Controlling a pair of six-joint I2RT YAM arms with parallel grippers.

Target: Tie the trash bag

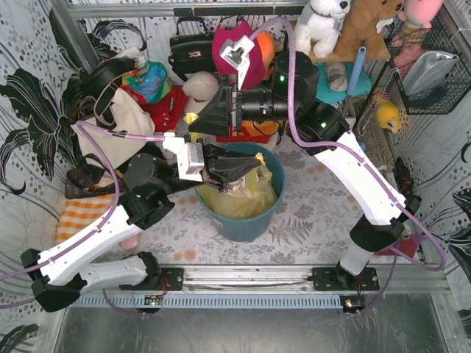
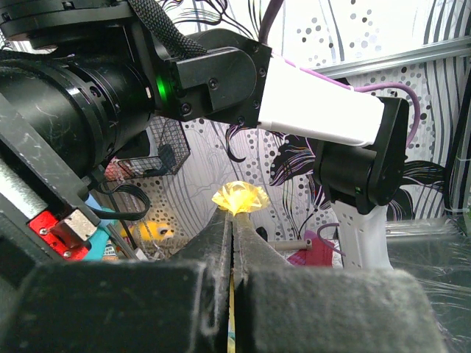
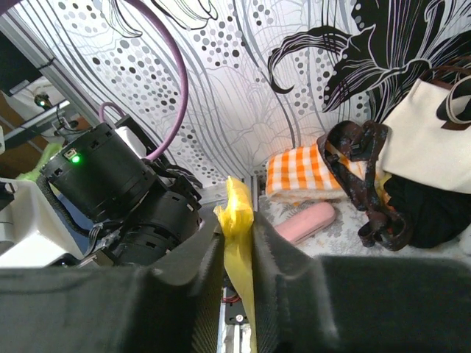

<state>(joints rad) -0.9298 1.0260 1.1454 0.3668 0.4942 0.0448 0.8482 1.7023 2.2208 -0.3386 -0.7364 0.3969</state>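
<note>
The trash bag (image 1: 246,197), thin yellow plastic, sits inside a teal round bin (image 1: 243,226) at the middle of the table. My left gripper (image 1: 246,175) hangs over the bin's rim, shut on a bunched piece of the bag. In the left wrist view a yellow tuft of the bag (image 2: 240,197) pokes out past the pressed-together tips of the left gripper (image 2: 234,215). My right gripper (image 1: 194,118) is higher and farther back, pointing left, with a bit of yellow at its tips. In the right wrist view a yellow strip of the bag (image 3: 238,246) runs between the right gripper's (image 3: 237,220) fingers, which touch it on both sides.
A cream tote bag (image 1: 125,121) with dark straps and an orange check cloth (image 1: 77,213) lie at the left. A pink oblong case (image 3: 305,220) lies beside the cloth. Handbags (image 1: 193,48) and stuffed toys (image 1: 324,22) crowd the back. A wire basket (image 1: 434,66) hangs at the right.
</note>
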